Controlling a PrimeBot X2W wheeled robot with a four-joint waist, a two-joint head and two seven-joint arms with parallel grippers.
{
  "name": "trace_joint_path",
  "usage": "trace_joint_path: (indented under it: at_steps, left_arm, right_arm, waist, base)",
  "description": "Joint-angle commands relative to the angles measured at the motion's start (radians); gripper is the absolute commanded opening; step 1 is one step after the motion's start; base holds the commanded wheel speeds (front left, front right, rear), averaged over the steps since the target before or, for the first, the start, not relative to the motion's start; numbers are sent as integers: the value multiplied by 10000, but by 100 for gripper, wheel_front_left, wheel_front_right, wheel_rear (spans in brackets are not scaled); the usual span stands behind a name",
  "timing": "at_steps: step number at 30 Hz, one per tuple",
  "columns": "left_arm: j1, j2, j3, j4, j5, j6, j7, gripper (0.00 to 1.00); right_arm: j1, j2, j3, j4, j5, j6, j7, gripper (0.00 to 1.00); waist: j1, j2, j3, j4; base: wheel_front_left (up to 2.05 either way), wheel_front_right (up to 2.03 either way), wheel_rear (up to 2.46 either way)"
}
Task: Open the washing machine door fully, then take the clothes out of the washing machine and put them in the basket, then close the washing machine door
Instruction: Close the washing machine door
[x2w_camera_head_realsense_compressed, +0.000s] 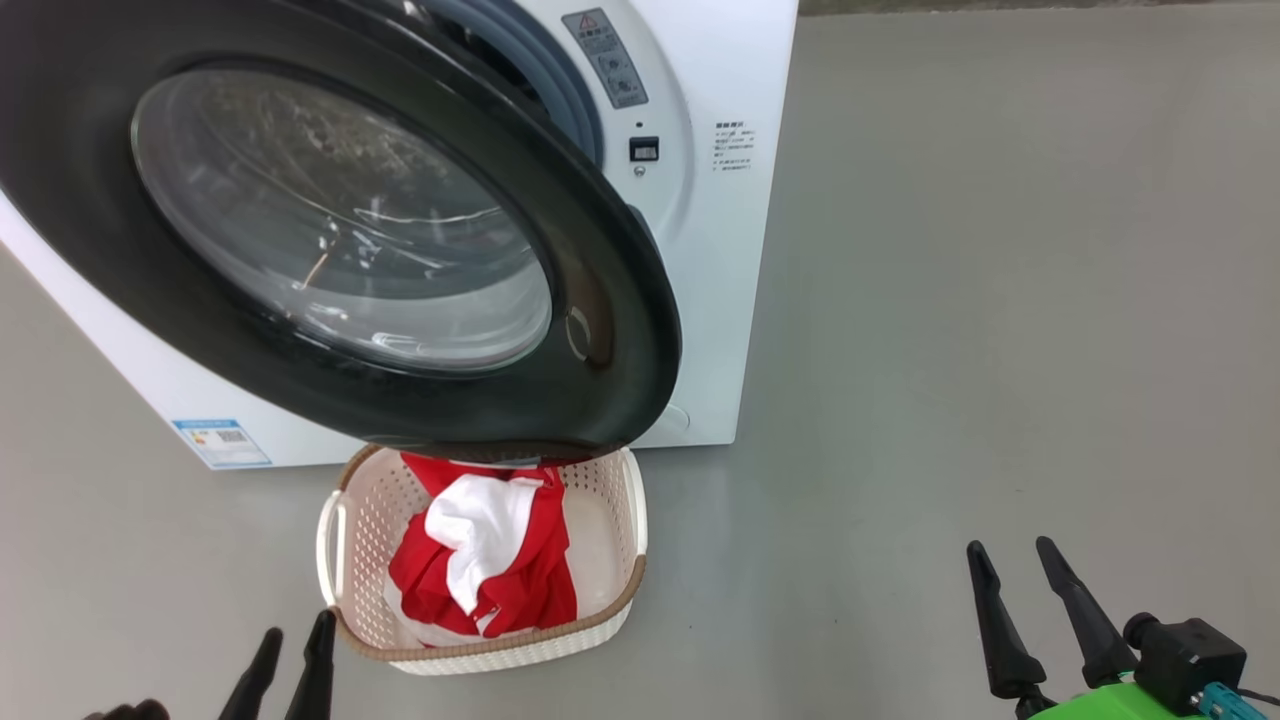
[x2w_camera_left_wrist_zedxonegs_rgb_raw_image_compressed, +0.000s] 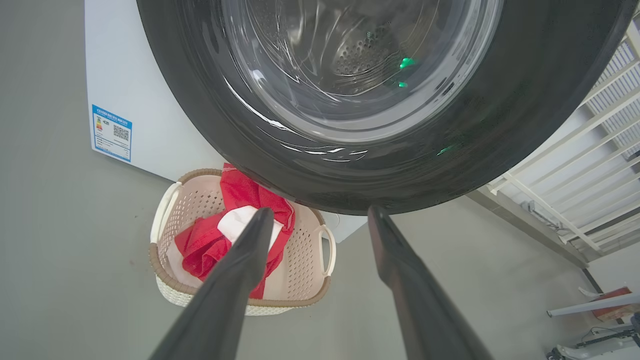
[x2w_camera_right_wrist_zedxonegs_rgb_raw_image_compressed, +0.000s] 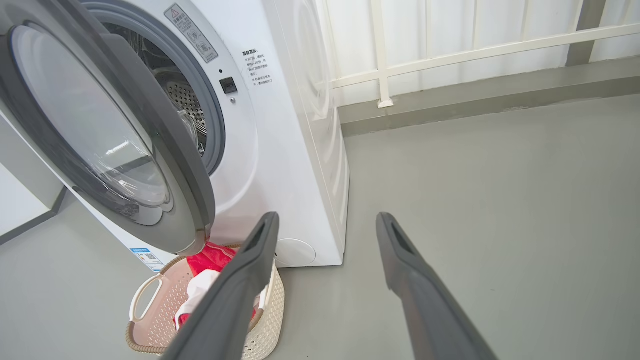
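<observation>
The washing machine door (x2w_camera_head_realsense_compressed: 600, 300) hangs partly open, its black rim and glass bowl (x2w_camera_left_wrist_zedxonegs_rgb_raw_image_compressed: 350, 65) over the far end of the basket (x2w_camera_head_realsense_compressed: 620, 600). Red and white clothes (x2w_camera_head_realsense_compressed: 490, 560) lie inside the basket on the floor in front of the washing machine (x2w_camera_head_realsense_compressed: 740, 250). The grey rubber ring and steel drum (x2w_camera_right_wrist_zedxonegs_rgb_raw_image_compressed: 185, 100) show behind the door. My left gripper (x2w_camera_head_realsense_compressed: 292, 640) is open, just left of the basket's near corner, empty. My right gripper (x2w_camera_head_realsense_compressed: 1015, 560) is open over bare floor to the right, empty. In both wrist views the fingers (x2w_camera_left_wrist_zedxonegs_rgb_raw_image_compressed: 250, 250) (x2w_camera_right_wrist_zedxonegs_rgb_raw_image_compressed: 400, 250) stand apart.
Grey floor (x2w_camera_head_realsense_compressed: 1000, 300) spreads to the right of the machine. A white railing (x2w_camera_right_wrist_zedxonegs_rgb_raw_image_compressed: 450, 50) and a low ledge run behind it. A blue label (x2w_camera_head_realsense_compressed: 220, 440) sits low on the machine's front. Some equipment (x2w_camera_left_wrist_zedxonegs_rgb_raw_image_compressed: 600, 310) lies at the far right of the left wrist view.
</observation>
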Motion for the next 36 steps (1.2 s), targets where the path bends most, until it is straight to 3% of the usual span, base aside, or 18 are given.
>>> trace_joint_path:
  at_steps: [1,19,25,36]
  left_arm:
    - [-45,144,578,-253,493,-8,-121,100]
    - [1031,-1444,2975,-2043,6394,-8,-122,100]
    - [1239,-1746,2949,-2081,6873,-8,-122,100]
    - [1209,-1794,2915,-2036,6863,-8,-122,100]
  right_arm:
    - [-38,-102,132,-260,-73,65,-65,100]
    - [13,-102,-262,-573,82,65,-65,100]
    - [69,-102,-238,-572,65,65,-65,100]
    - [91,-102,-155,-517,58,65,-65,100]
  waist:
    - [0,0,-73,-54]
    - [0,0,-188,-198]
    - [0,0,-239,-197]
    - [0,0,-245,-171]
  base:
    - [0,0,0]
    - [0,0,0]
    - [0,0,0]
    - [0,0,0]
